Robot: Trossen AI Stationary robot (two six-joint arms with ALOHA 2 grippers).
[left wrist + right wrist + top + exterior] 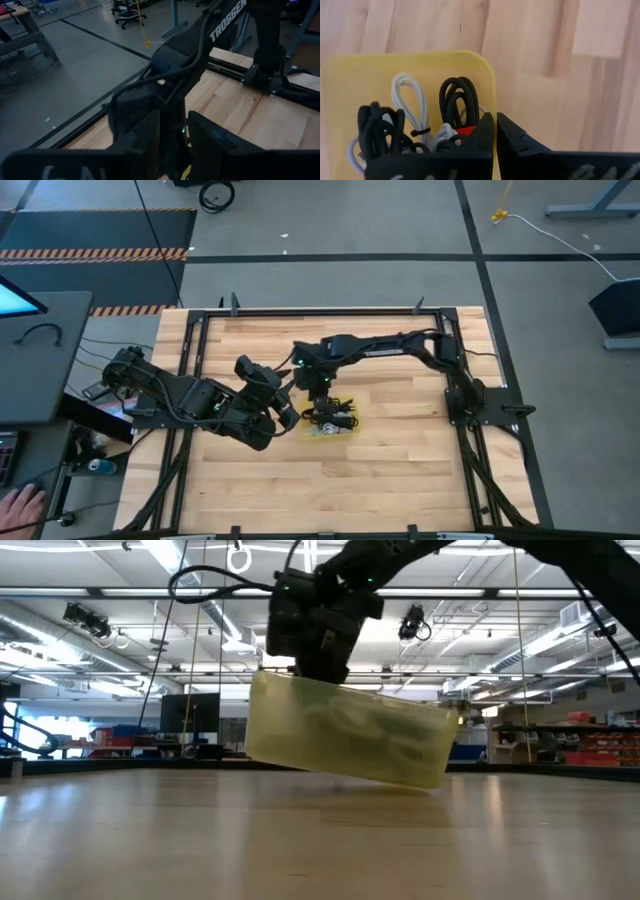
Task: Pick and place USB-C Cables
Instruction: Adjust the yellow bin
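A yellow see-through bin point(345, 435) point(350, 735) sits mid-table, tilted, and holds the USB-C cables. They are short bundles, among them a white one point(410, 107) and a black one point(457, 97) with a red tie point(465, 131). My right gripper point(495, 132) point(320, 392) is shut on the bin's wall. My left gripper point(174, 145) point(284, 417) hovers by the bin's left end with its fingers apart, and the right arm fills the view beyond them. My right gripper pinches the bin's thin side wall at its rim point(494, 112), one finger inside the bin and one outside, coming from above on a slant. The bin hangs tilted, its left end raised and its lower right corner point(430, 784) down at the table. My left gripper does not touch the bin.
A black metal frame point(320, 310) runs round the wooden tabletop. Bare wood point(400, 490) lies toward the near and right sides of the bin. A person's hand point(20, 505) shows off the table at the lower left, by a desk with a screen point(15, 295).
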